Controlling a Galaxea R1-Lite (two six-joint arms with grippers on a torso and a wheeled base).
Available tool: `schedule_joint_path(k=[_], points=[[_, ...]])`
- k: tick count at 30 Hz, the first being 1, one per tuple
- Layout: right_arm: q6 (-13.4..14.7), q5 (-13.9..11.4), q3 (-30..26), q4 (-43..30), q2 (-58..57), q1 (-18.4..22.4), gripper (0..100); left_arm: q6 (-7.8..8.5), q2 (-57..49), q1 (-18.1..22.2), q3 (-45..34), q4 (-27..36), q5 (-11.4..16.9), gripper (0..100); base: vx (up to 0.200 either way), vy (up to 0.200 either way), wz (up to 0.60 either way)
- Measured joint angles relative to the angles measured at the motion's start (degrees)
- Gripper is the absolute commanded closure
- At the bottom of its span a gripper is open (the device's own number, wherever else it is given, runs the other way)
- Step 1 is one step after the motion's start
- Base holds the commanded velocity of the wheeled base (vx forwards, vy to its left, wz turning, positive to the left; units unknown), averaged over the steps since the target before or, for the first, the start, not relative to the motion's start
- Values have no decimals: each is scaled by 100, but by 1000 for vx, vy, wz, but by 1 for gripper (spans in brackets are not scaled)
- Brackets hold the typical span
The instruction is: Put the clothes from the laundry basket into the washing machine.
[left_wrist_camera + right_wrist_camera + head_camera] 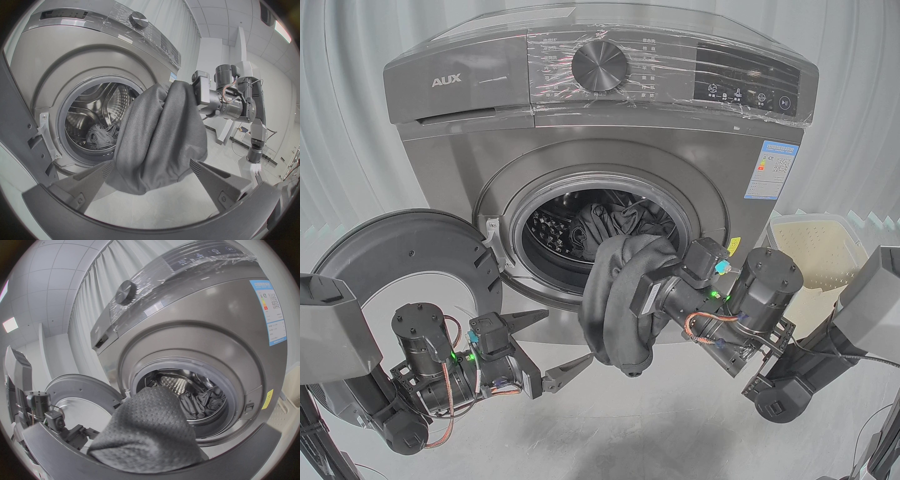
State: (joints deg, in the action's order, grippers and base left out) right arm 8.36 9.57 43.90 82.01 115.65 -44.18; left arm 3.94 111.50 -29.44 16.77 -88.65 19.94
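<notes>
While our left claw (569, 335) hangs low before the open door (394, 262), jaws apart and empty, the right claw (631, 269) is buried in a dark garment (615, 300). We judge it clamped on the cloth at the mouth of the drum (547, 228). Deeper inside lie clothes (612, 219) already loaded. By the washer's (600, 156) right corner, the basket's (819, 256) visible wall is bare, so this piece may be the last.
</notes>
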Motion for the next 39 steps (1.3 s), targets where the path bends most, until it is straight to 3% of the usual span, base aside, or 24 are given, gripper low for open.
schedule_joint_path(k=[26,36,37,39], points=[[91,6,-506,62,-127,-1080,100,-61,650,-82,422,-4,50,0,0,0,0],[121,9,-647,73,-179,-1213,100,-50,1093,-107,1037,-9,50,0,0,0,0],[121,9,-663,73,-187,-1213,100,-57,1106,-101,1084,-9,44,100,0,0,0],[127,9,-702,76,-210,-1213,100,-74,1128,-82,1169,-13,30,100,0,0,0]])
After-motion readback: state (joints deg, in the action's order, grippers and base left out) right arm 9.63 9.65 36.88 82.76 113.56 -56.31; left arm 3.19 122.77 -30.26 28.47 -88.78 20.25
